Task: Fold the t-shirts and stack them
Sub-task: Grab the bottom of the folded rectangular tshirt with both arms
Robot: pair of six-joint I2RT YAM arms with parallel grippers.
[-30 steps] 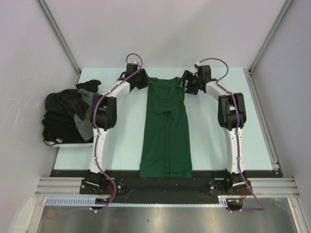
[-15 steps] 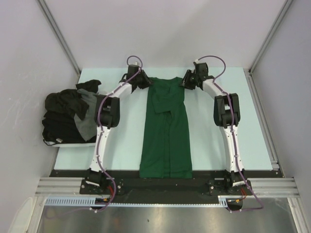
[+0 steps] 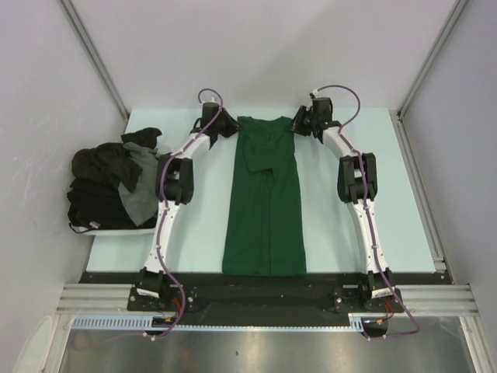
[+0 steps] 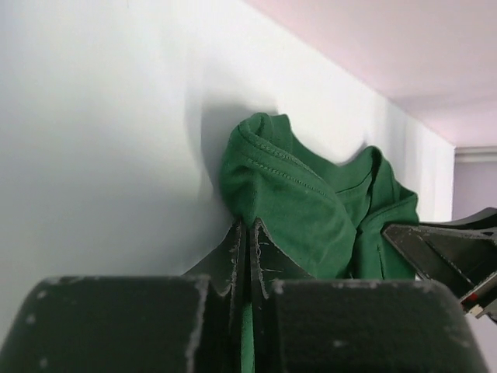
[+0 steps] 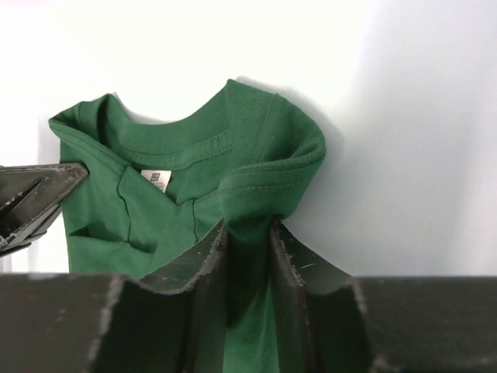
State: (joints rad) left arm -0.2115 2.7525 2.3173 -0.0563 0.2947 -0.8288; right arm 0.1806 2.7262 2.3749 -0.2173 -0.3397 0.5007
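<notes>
The dark green t-shirt [image 3: 264, 202] lies as a long narrow strip down the middle of the table, collar at the far end. My left gripper [image 3: 231, 124] is shut on its far left shoulder corner, a thin fold of green cloth pinched between the jaws [image 4: 247, 224]. My right gripper [image 3: 300, 124] is shut on the far right shoulder corner, with a thicker bunch of cloth between its fingers [image 5: 248, 225]. The white neck label [image 5: 158, 179] shows inside the collar. Black and dark grey t-shirts [image 3: 109, 186] lie heaped at the left.
The pale mint table [image 3: 349, 225] is enclosed by white walls at the back and both sides. The heap of dark shirts overhangs the table's left edge. The other arm's finger shows in each wrist view: the right one [image 4: 443, 249], the left one [image 5: 31, 203].
Both grippers have moved toward the far edge and closed on the green shirt's shoulder corners. The collar end is now stretched out between them.
</notes>
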